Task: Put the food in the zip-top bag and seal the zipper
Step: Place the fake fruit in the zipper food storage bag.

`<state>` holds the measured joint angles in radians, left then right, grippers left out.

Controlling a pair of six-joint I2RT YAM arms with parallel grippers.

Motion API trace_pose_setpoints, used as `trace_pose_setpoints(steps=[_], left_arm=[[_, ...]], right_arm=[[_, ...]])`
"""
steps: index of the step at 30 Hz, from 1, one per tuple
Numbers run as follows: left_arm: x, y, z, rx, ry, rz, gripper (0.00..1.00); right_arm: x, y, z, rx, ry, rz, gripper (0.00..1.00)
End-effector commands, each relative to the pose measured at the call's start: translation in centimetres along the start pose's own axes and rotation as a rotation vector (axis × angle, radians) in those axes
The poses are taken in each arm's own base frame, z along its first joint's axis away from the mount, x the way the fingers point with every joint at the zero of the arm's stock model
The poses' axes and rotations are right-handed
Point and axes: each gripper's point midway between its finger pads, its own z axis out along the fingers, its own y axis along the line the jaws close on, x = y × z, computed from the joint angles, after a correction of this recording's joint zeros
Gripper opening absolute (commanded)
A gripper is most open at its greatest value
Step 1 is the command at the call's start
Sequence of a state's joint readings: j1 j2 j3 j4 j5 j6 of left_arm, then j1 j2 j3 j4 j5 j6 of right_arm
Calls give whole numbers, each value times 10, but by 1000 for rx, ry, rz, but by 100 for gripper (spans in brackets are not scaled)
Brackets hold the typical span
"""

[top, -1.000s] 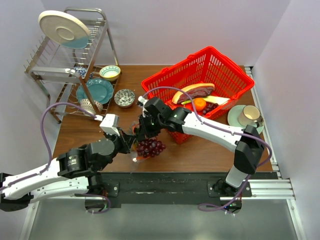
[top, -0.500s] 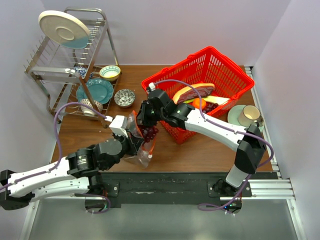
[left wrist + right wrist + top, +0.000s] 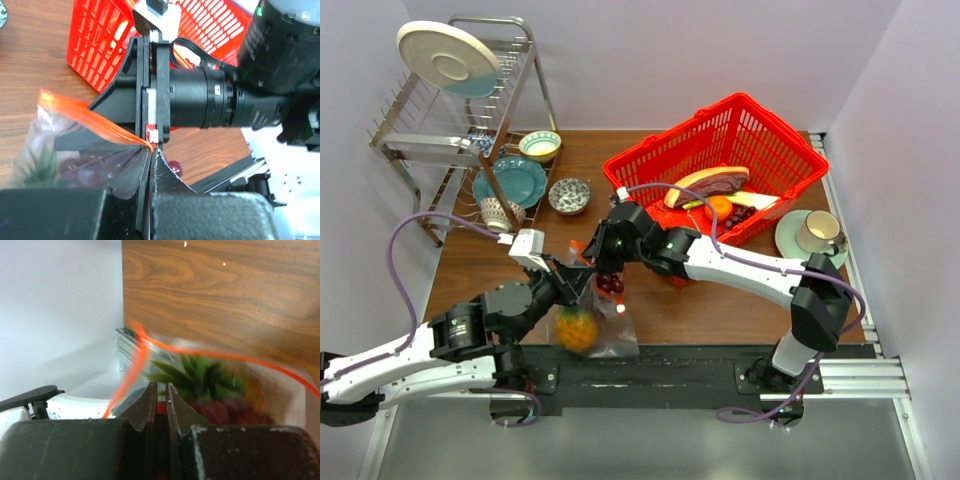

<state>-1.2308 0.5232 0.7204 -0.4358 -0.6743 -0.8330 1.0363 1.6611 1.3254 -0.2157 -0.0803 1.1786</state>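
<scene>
The zipper of the zip-top bag was clamped in the left claw; the closed right claw was inside the bag's open mouth.

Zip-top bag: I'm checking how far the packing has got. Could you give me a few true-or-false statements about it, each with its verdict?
1. The pineapple is inside the zip-top bag. True.
2. The grape bunch lies bare on the table. False: it is in the bag with the pineapple.
3. The left gripper and the right gripper both pinch the bag at its mouth. False: only the left one does; the right one reaches into the mouth.
4. The zipper is sealed end to end. False: its two sides gape apart.
5. The red basket is empty. False: it holds a pink-red slice and more.
</scene>
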Motion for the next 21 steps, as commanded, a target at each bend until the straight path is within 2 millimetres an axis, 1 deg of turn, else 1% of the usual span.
trace_pose_setpoints(steps=[1, 2, 4, 5, 6, 8, 9, 10, 11, 12, 13, 14, 16, 17, 18, 19, 20, 21], left_arm=[[-14, 3, -1, -2, -88, -116, 0], [-13, 4, -1, 1, -89, -121, 0], [-9, 5, -1, 4, -79, -117, 0], [-6, 7, 0, -5, -70, -105, 0], [-4, 8, 0, -7, -65, -99, 0], [-1, 8, 1, -8, -49, -80, 0], [-1, 7, 0, -1, -47, -77, 0], [0, 5, 0, 13, -38, -57, 0], [-2, 1, -1, 31, -43, -59, 0], [-1, 0, -1, 40, -41, -53, 0], [-1, -1, -1, 45, -38, -50, 0], [-2, -2, -1, 49, -40, -50, 0], [-1, -4, -1, 58, -38, -40, 0], [-3, -6, -1, 66, -43, -40, 0], [-3, -7, -1, 71, -43, -37, 0], [-4, -8, -2, 79, -46, -32, 0], [-6, -9, -2, 83, -48, -32, 0], [-6, -9, -2, 83, -48, -29, 0]], right_arm=[[-9, 35, -21, -106, -68, -17, 24], [-9, 35, -21, -102, -70, -24, 36], [-13, 37, -27, -99, -84, -57, 49], [-15, 32, -29, -64, -94, -75, 58], [-19, 41, -36, -76, -102, -120, 59], [-27, 41, -45, -45, -136, -167, 61], [-34, 48, -52, -50, -161, -214, 61], [-39, 50, -59, -43, -179, -233, 61], [-41, 46, -64, -12, -184, -255, 61], [-48, 49, -71, -8, -211, -294, 61], [-50, 51, -77, -5, -221, -307, 61], [-49, 46, -80, 17, -219, -320, 61], [-53, 48, -88, 20, -233, -352, 61], [-53, 44, -91, 45, -228, -370, 61], [-59, 48, -97, 53, -249, -408, 60], [-59, 41, -101, 88, -236, -442, 60], [-62, 43, -107, 102, -238, -475, 60], [-64, 36, -110, 140, -229, -541, 59]])
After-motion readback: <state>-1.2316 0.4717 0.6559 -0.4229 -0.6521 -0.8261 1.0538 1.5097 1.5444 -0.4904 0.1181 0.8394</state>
